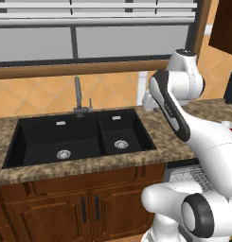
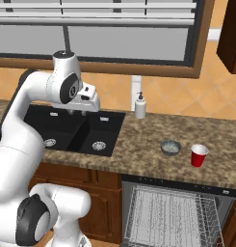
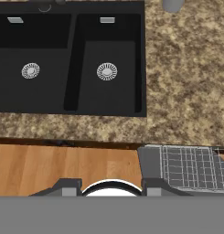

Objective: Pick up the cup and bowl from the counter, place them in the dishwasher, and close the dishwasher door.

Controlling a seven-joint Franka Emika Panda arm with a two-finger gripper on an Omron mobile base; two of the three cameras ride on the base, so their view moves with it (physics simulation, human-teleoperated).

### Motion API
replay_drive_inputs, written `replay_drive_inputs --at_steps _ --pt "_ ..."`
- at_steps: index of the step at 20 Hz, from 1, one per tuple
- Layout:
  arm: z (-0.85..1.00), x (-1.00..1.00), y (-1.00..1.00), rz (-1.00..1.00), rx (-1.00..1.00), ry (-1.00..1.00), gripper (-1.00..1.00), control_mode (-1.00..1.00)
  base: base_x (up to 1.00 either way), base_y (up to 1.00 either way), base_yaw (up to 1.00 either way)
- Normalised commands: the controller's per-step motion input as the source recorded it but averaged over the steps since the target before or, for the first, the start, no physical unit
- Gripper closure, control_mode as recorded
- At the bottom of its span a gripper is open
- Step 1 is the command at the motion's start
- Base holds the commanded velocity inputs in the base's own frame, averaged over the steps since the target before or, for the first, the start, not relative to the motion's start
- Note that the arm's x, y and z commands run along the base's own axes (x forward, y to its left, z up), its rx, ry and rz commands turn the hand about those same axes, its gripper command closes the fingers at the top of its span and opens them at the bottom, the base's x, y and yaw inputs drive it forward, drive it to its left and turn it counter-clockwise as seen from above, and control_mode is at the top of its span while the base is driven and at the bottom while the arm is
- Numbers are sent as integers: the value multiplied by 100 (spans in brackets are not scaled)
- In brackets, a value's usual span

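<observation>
I see the cup (image 2: 199,155) standing upright on the counter (image 2: 138,144), above the open dishwasher (image 2: 172,212) and well to the right of the sink (image 2: 73,130). The bowl (image 2: 171,147) sits just beside the cup, on the cup's sink-ward side, apart from it and also upright. Neither is in the rack yet, so I judge the task is at its very start, with the first pick not yet made.

Behind the bowl, toward the wall, stands a white soap bottle (image 2: 140,106), between the sink and the bowl. Below the counter edge the wire rack (image 3: 191,167) shows pulled out.

My gripper (image 2: 85,107) hangs in front of the sink's right basin, well apart from the cup. In the hand view its fingertips (image 3: 67,187) sit at the bottom edge with a gap between them, so I read the jaws as partly apart and holding nothing. It looks straight down at the sink and counter edge.

The relation that matters: from the gripper, the cup lies far along the counter away from the sink, past the bowl. The bowl is the nearer piece. I expect the coming move to be a long sideways reach over the counter, coming down from above on an upright cup.
</observation>
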Motion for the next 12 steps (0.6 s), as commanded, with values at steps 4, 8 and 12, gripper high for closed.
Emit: replay_drive_inputs --at_steps 4,8,12 --pt "0 -20 -2 0 0 -1 -100 -100 0 0 0" --pt "-2 -43 -12 -3 0 0 -100 -100 0 0 0" --pt "-2 -36 -4 -2 0 0 -100 -100 0 0 0"
